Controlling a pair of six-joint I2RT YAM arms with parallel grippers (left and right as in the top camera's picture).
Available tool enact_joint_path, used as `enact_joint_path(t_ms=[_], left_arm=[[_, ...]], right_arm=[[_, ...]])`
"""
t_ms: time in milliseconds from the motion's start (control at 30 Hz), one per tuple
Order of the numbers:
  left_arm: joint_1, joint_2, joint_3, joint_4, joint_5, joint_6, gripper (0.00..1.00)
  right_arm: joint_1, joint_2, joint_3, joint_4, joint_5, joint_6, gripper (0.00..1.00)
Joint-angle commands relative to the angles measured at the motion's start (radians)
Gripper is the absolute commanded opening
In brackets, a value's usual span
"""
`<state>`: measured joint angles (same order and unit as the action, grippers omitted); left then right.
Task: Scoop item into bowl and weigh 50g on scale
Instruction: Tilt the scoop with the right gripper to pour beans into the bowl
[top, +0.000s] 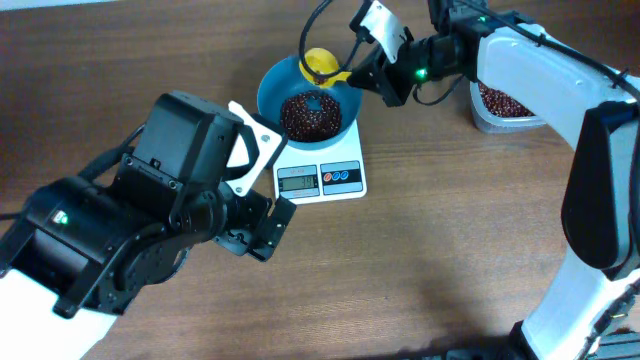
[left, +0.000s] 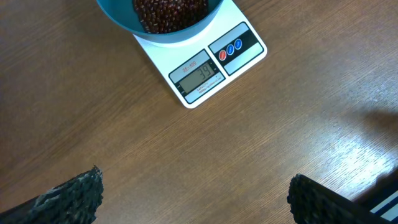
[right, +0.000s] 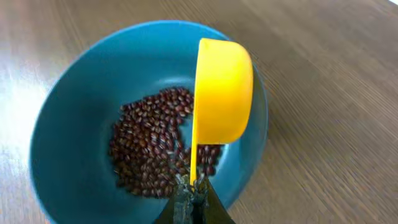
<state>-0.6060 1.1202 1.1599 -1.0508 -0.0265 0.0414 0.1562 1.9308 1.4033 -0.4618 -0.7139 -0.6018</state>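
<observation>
The teal-blue bowl (top: 272, 85) stands on the white scale (top: 352, 186) and holds a pile of dark reddish-brown beans (top: 312, 113). The scale's display (left: 199, 77) reads about 39. My right gripper (top: 362, 72) is shut on the handle of a yellow scoop (top: 320, 63), tipped on its side over the bowl's far rim. In the right wrist view the scoop (right: 222, 93) hangs above the beans (right: 152, 146) in the bowl (right: 68, 118), with my fingers (right: 194, 190) clamped on its handle. My left gripper (left: 196, 199) is open and empty over bare table in front of the scale (left: 245, 59).
A clear plastic tub (top: 505, 108) with more beans stands right of the scale, partly under my right arm. My left arm's black body (top: 150, 220) covers the table's left front. The wooden table (top: 420, 270) extends in front of the scale.
</observation>
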Motion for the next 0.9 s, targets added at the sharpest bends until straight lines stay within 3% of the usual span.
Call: enact_joint_path(t_ms=[0, 67, 133, 233, 367, 533, 700, 867], left_arm=[[0.005, -0.002, 0.022, 0.002, -0.006, 0.008, 0.99], [0.005, -0.002, 0.022, 0.002, -0.006, 0.008, 0.99], [0.005, -0.002, 0.022, 0.002, -0.007, 0.008, 0.99], [0.005, -0.002, 0.022, 0.002, -0.006, 0.008, 0.99], [0.005, -0.002, 0.022, 0.002, -0.007, 0.008, 0.99], [0.005, -0.002, 0.022, 0.002, -0.006, 0.008, 0.99], [0.005, -0.002, 0.022, 0.002, -0.006, 0.008, 0.99], [0.005, -0.002, 0.022, 0.002, -0.006, 0.008, 0.99]], right_arm=[[0.008, -0.068, 0.005, -0.003, -0.098, 0.005, 0.04], [0.007, -0.071, 0.005, -0.024, 0.004, 0.005, 0.04], [0.008, -0.089, 0.005, -0.025, -0.078, 0.008, 0.04], [0.008, -0.093, 0.005, -0.045, 0.016, 0.008, 0.04], [0.010, -0.169, 0.021, -0.054, -0.048, 0.008, 0.04], [0.040, -0.206, 0.021, -0.082, 0.161, -0.005, 0.04], [0.094, -0.216, 0.022, -0.081, 0.350, -0.121, 0.04], [0.106, -0.282, 0.022, -0.080, 0.393, -0.180, 0.04]])
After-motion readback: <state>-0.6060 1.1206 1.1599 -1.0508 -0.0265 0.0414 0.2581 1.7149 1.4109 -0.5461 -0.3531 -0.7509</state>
